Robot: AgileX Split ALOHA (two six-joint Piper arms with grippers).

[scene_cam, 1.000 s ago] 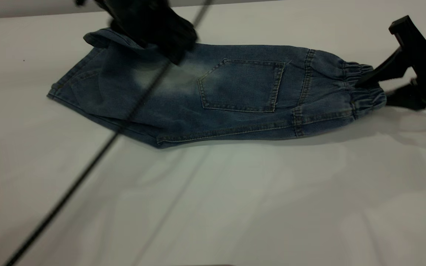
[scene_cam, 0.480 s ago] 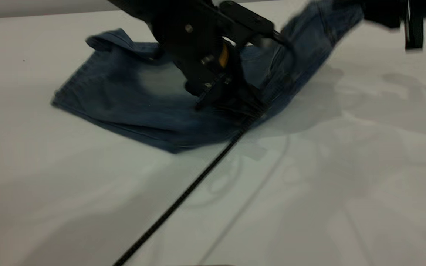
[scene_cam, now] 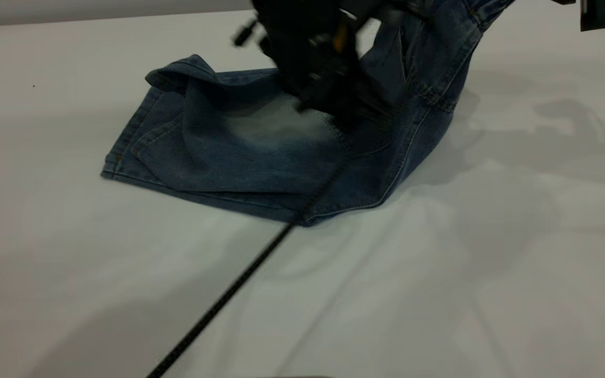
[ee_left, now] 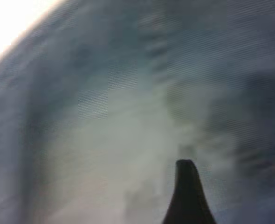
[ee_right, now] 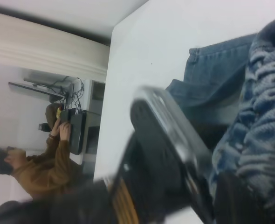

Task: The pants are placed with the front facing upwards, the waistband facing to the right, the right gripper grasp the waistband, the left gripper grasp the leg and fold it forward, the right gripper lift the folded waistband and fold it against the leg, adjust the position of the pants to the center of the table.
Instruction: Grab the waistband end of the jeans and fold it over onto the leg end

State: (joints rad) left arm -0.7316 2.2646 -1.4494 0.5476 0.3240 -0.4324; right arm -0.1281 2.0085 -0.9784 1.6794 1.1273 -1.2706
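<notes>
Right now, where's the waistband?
In the exterior view the waistband end of the pants is lifted off the table at upper right, beside the left gripper; the right wrist view shows the waistband close up.

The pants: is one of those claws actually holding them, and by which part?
Yes. The right gripper holds the pants by the waistband, lifted off the table. The left gripper moves open over mid-pants.

Blue denim pants: mid-blue, paler faded patch mid-leg, tan contrast stitching along seams and hem. Ruched elastic denim waistband: same blue, light and dark ribbed gathers. Plain flat surface: white to pale grey, unmarked. Left hand: black, small orange-yellow spot. Thin cable: black.
</notes>
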